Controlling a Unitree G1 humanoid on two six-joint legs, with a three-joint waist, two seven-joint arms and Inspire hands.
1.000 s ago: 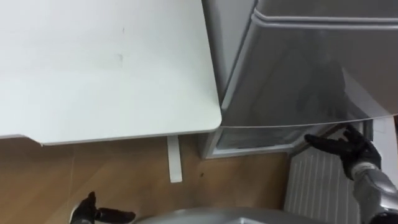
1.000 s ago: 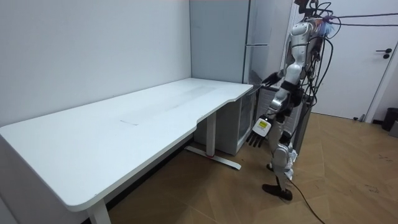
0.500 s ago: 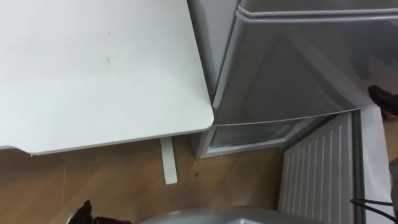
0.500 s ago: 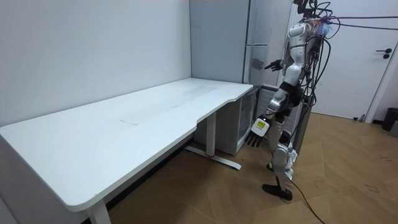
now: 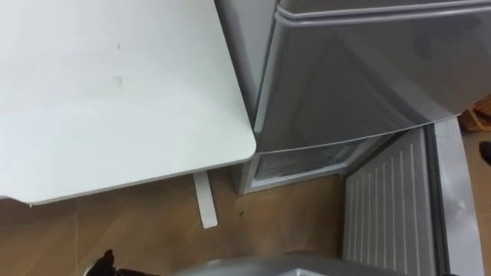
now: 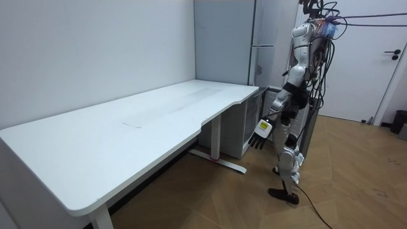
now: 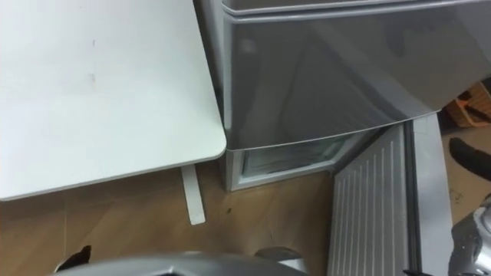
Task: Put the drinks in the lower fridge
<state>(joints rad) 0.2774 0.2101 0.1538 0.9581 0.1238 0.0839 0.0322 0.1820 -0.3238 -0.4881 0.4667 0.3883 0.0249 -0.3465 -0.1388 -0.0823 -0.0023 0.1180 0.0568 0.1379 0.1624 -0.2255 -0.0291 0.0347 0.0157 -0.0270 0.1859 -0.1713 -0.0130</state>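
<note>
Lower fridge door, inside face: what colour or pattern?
White with parallel ribs; the door shows best in the right eye view.

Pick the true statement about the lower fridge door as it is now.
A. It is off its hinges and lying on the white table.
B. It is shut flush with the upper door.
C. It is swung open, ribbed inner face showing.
C: the lower fridge door stands swung out to the robot's right with its ribbed inner face showing, and the open lower compartment shows beneath the upper door.
</note>
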